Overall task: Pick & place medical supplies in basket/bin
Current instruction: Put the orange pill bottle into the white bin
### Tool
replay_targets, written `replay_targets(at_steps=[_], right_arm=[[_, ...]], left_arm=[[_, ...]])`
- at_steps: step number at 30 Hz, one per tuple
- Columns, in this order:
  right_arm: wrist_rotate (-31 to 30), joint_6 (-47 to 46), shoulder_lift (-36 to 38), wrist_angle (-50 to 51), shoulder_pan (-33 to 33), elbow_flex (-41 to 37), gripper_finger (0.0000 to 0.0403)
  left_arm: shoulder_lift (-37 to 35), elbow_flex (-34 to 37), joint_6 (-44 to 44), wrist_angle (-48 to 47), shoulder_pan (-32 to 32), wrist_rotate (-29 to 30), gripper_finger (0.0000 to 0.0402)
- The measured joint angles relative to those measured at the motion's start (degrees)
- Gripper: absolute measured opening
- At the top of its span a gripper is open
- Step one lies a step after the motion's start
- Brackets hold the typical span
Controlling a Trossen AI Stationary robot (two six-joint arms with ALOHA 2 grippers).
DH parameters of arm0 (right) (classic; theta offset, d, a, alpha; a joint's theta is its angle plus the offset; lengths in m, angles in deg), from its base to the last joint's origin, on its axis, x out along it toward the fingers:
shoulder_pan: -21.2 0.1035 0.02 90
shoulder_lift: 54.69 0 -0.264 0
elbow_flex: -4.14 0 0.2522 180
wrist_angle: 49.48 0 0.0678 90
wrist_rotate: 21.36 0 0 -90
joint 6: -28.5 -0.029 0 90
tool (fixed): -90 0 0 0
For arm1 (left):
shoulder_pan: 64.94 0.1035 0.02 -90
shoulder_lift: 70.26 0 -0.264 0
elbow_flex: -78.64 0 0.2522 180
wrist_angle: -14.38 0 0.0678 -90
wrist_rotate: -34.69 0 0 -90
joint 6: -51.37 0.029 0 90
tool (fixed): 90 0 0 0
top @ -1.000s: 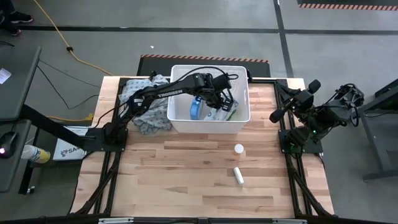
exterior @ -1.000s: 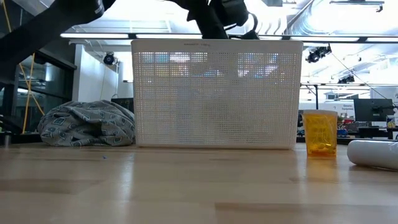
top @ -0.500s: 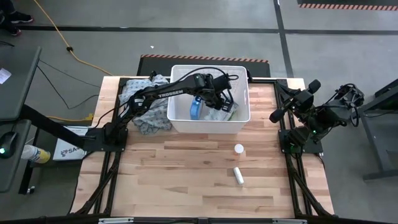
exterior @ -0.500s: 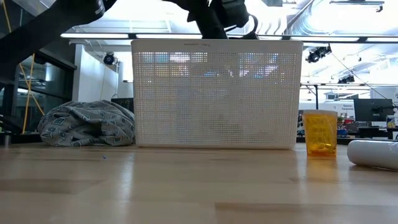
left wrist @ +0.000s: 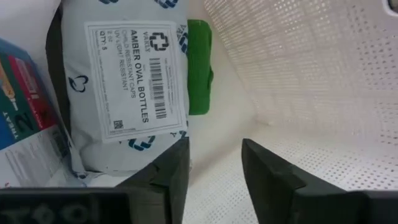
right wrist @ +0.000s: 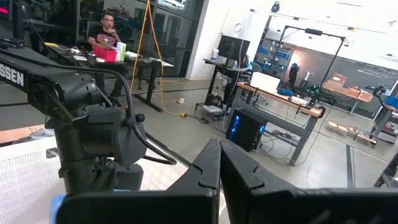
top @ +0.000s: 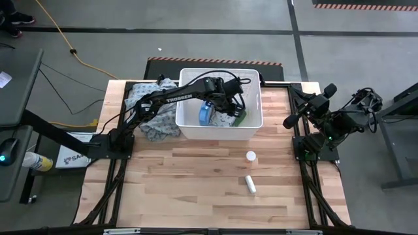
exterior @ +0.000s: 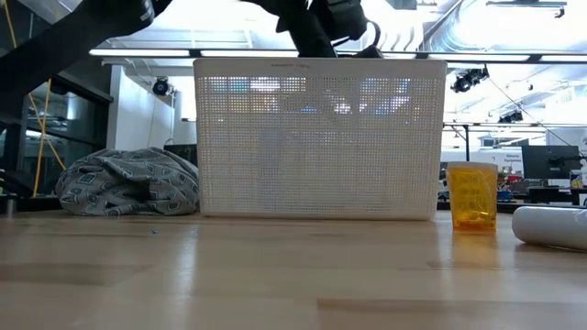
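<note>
The left gripper [left wrist: 214, 168] hangs inside the basket [top: 253, 124], fingers apart and empty above the soft pack [left wrist: 124, 87] and green bar [left wrist: 199, 65]. Lifting out, it could clip the basket wall at its 3 o'clock. The right gripper [right wrist: 219, 163] waits off-table, fingers pressed together. The vial [top: 251, 156] and tube [top: 250, 184] sit at the basket's 6 o'clock.

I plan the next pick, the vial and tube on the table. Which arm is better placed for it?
Probably the right. The right gripper waits at the table's right edge, nearer the vial and tube. The left gripper is open, down in the basket.
</note>
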Motion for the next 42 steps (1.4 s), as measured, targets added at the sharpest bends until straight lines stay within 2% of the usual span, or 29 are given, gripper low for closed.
replay_targets(at_steps=[10,27,37,42], right_arm=[[0.01,0.00,-0.01,0.00,0.00,0.00,0.0000],[0.00,0.15,0.02,-0.01,0.00,0.02,0.0000],[0.07,0.15,0.02,0.00,0.01,0.02,0.0000],[0.03,0.17,0.02,0.00,0.00,0.02,0.0000]], left_arm=[[-1.60,0.00,0.00,5.20,0.00,-3.00,0.0210],[-8.37,-0.04,0.46,12.38,-0.13,-3.02,0.0211],[-14.03,-0.04,2.85,14.89,-2.48,-1.97,0.0211],[-16.95,-0.04,5.13,15.71,-4.32,0.53,0.0211]])
